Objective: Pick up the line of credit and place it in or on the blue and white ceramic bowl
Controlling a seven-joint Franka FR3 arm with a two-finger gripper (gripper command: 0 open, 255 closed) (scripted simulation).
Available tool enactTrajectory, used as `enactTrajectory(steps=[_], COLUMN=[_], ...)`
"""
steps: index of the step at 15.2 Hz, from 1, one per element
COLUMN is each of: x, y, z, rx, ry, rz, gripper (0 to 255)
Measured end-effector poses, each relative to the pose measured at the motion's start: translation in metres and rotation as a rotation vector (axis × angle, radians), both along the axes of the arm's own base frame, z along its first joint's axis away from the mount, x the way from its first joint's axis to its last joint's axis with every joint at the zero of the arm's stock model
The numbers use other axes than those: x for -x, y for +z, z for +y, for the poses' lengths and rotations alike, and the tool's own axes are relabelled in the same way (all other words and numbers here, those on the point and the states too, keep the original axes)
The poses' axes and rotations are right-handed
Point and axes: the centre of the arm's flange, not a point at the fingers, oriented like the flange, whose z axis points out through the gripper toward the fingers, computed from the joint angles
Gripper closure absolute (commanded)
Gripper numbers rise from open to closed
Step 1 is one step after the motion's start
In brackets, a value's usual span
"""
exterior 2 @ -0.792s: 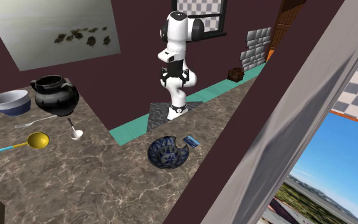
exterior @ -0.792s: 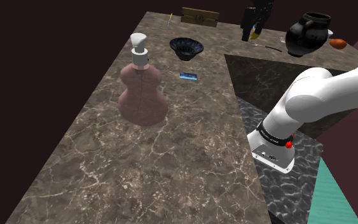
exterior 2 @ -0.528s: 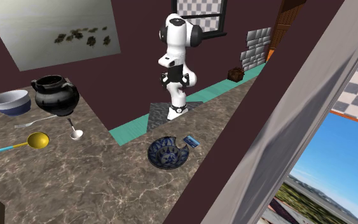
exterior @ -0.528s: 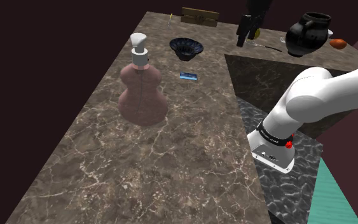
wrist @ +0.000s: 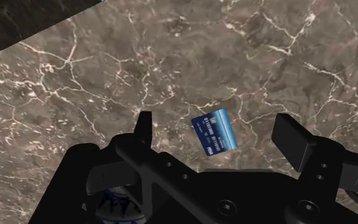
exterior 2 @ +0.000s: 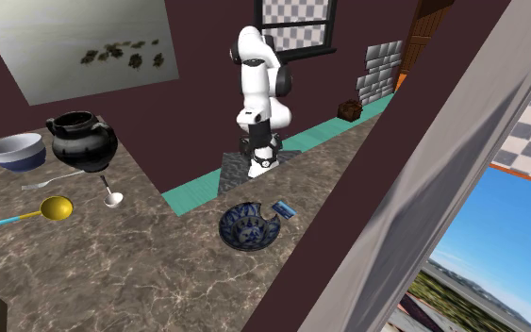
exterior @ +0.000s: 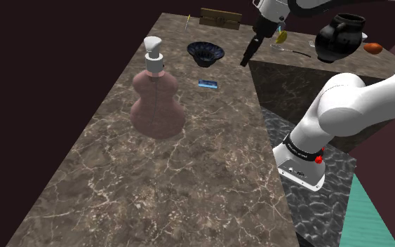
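Item 1: blue card, found flat on brown marbled counter, near dk-blue patterned bowl.
Item 2: gripper, fingers were held apart, nothing clasped; card was seen betw. them in wrist view, untouched.
Item 3: pink pump bottle, noted farther along counter.

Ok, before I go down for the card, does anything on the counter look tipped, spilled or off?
Nothing stands out. The blue card lies flat on the marbled counter, apart from the upright bowl. The pink bottle and black jug stand upright. The end effector is open, pointing at the card.
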Motion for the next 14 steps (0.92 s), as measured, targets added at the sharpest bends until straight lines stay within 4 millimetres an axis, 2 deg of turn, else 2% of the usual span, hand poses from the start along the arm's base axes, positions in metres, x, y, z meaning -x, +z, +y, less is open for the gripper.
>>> enactTrajectory(steps=[5,11,14], x=[-0.024,-0.065,-0.075], y=[-0.053,-0.100,-0.115], z=[0.009,0.027,0.034], rx=[-0.065,-0.147,-0.154], ry=[0.171,0.372,0.411], rz=[-0.150,-0.336,-0.373], gripper=[0,0,0])
